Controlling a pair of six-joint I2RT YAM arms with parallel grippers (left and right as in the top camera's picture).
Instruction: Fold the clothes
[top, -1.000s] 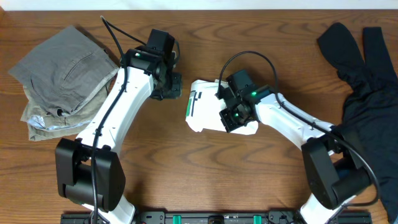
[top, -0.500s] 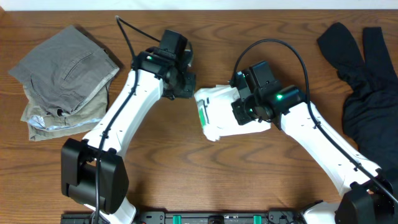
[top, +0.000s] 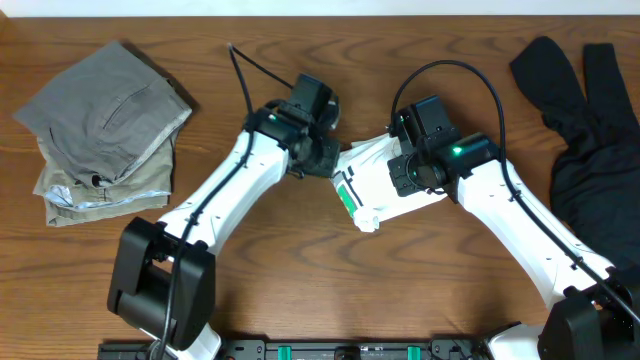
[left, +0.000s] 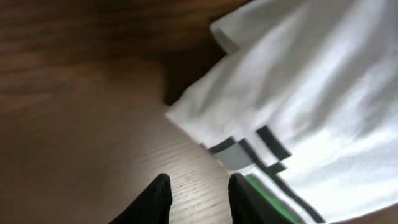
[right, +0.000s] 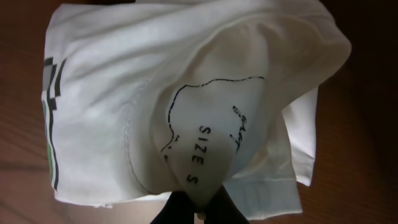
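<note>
Folded white T-shirt (top: 373, 192) lies at centre of worktop (top: 300, 290). Right claw (right: 194, 210) clenched on neckline fabric below size label (right: 202, 149). Left claw (left: 198, 194) parted, empty, just beside printed edge. Cloth likely light, limp, shifts easily; best taken at hems or corners.

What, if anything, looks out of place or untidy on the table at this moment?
The black garment lies crumpled and unfolded at the far right. The folded white T-shirt sits askew, and its printed inside-collar size label is exposed where the right end effector pinches it.
</note>
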